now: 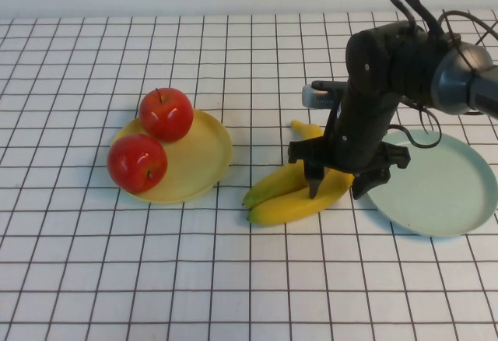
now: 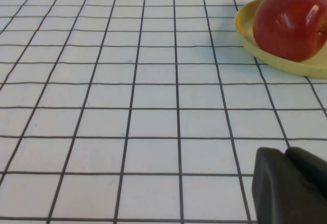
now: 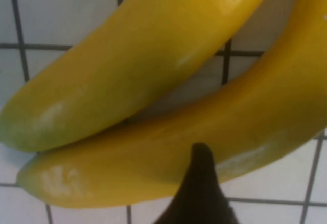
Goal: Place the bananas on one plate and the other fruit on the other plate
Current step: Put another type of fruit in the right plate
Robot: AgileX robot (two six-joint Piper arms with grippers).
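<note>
Two yellow bananas lie side by side on the table between the plates. My right gripper is open and lowered over their right end, with one finger on each side. In the right wrist view both bananas fill the picture, and one dark finger shows in front of the nearer one. The pale blue-green plate sits empty just to the right. Two red apples rest on the yellow plate. My left gripper is shut and hovers over bare table near the yellow plate.
The table is white cloth with a black grid. The right arm's dark body with loose cables rises above the bananas and hides their far ends. One apple shows large in the left wrist view.
</note>
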